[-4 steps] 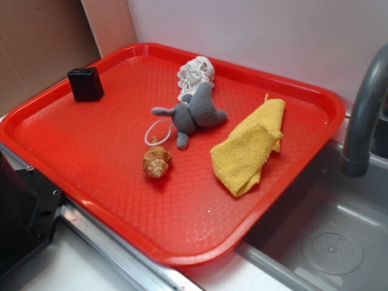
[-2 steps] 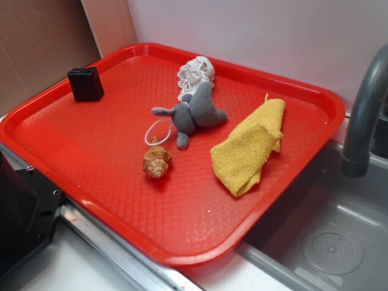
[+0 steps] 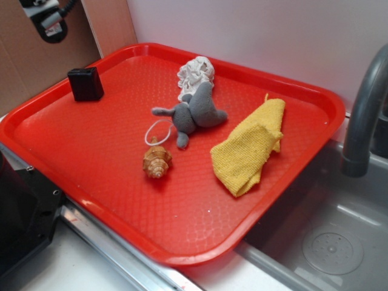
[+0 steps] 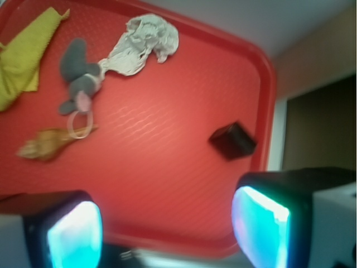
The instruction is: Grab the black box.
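at the far left corner of the red tray [image 3: 291, 176], the black box [image 3: 85, 83] stands just inside the rim, bare tray on its near and right sides. gripper [image 4: 167, 229] hovers well above, jaws wide, holding nothing.

No text, label, brand, number or sign can be read in either view. The black box [image 3: 85, 83] at about ten o'clock on the red tray [image 3: 121, 200] shows plain matte faces with no marking, and the tray's textured surface carries no print. The wrist view is too blurred to make out any lettering on the end effector [image 4: 167, 229] or anything else.
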Robot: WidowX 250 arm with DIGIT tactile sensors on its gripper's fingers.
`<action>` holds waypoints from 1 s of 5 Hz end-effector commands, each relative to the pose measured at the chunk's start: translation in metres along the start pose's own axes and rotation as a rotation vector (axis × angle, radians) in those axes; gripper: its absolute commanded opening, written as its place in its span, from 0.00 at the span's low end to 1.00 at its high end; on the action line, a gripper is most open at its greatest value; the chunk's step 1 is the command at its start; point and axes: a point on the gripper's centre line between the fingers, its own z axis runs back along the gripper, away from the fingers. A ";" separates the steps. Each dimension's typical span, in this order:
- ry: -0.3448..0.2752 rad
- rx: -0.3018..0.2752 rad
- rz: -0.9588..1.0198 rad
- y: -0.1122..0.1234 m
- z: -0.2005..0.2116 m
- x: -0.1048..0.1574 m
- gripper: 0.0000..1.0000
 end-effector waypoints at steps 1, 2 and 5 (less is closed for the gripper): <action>0.026 -0.065 -0.372 0.052 -0.047 0.044 1.00; -0.008 -0.166 -0.462 0.061 -0.078 0.071 1.00; 0.062 -0.050 -0.658 0.066 -0.122 0.085 1.00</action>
